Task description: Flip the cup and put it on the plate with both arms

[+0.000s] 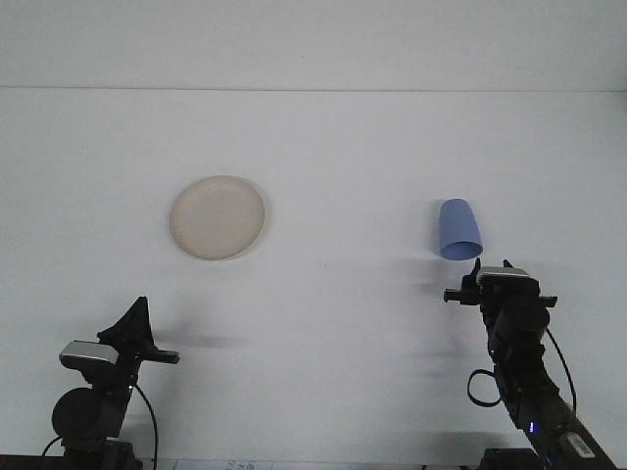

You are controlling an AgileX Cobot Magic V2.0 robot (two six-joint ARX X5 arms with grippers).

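So here's where I'm at. The blue cup (458,230) is lying on its side on the white table (343,323), over on my right side, wider rim down toward me and narrower base pointing away.

My right gripper (490,268) is stretched out over the table and sits just beside the cup's near rim, on the side closest to me. Can't say for sure if it's touching the cup or just short of it, since from this view the tips kind of blend into the cup's lower edge. As for the fingers: I can tell they're spread, the tips show on either side of the wrist.

The plate (217,217) is a cream-coloured round thing on my left half of the table, well apart from the cup, with nothing on it.

My left gripper (135,318) is parked low near the front edge, well short of the plate, pointing up and forward. From here its tips seem to come together into one point, so I'd call it closed and holding nothing.
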